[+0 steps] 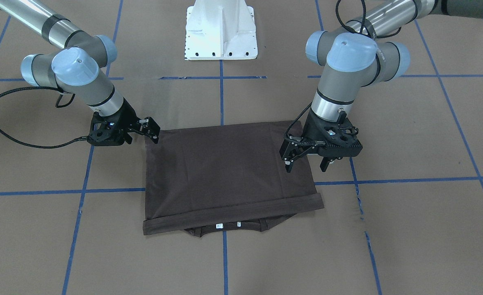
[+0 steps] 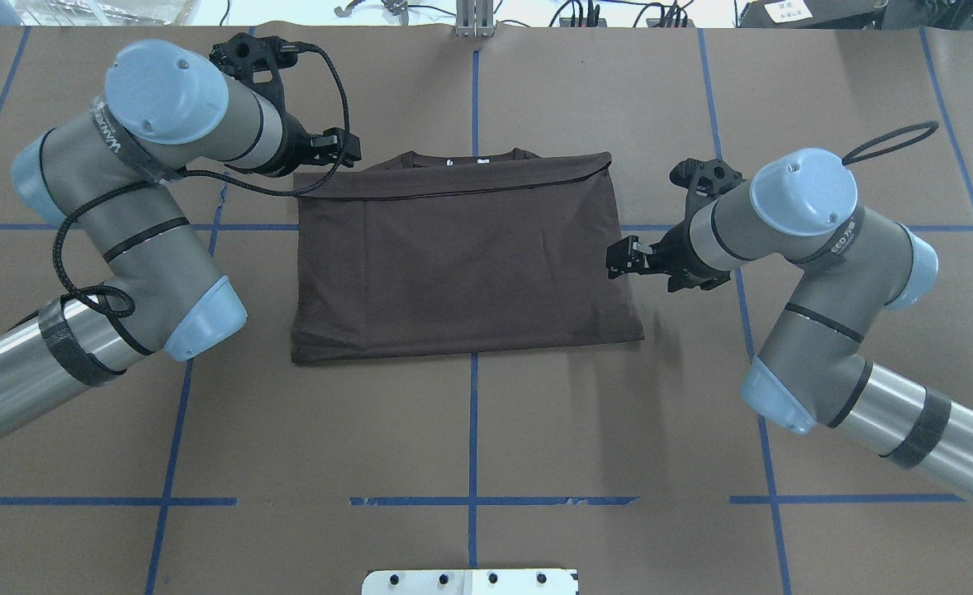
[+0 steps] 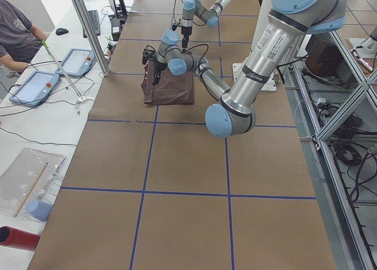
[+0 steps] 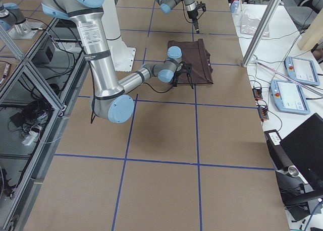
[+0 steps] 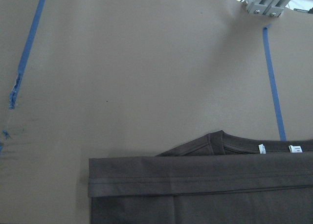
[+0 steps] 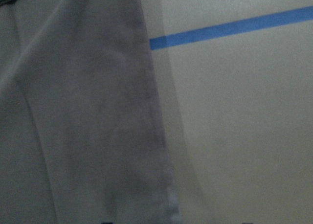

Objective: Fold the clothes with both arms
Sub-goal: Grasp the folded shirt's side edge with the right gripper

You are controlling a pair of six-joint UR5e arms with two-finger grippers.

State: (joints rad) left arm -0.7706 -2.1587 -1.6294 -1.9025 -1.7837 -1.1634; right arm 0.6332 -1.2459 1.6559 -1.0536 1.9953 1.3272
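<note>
The dark brown T-shirt lies flat on the table, folded into a rectangle. Its hem band is folded over toward the collar, which peeks out with white labels. My left gripper is open and empty, hovering over the shirt's side edge near the hem band; in the overhead view it sits at the far left corner. My right gripper is open and empty, right at the shirt's opposite side edge, low over the table; it also shows in the overhead view.
The white base pedestal stands at the robot's side of the table. Blue tape lines cross the brown surface. A seated operator, tablets and a metal post are along the far side.
</note>
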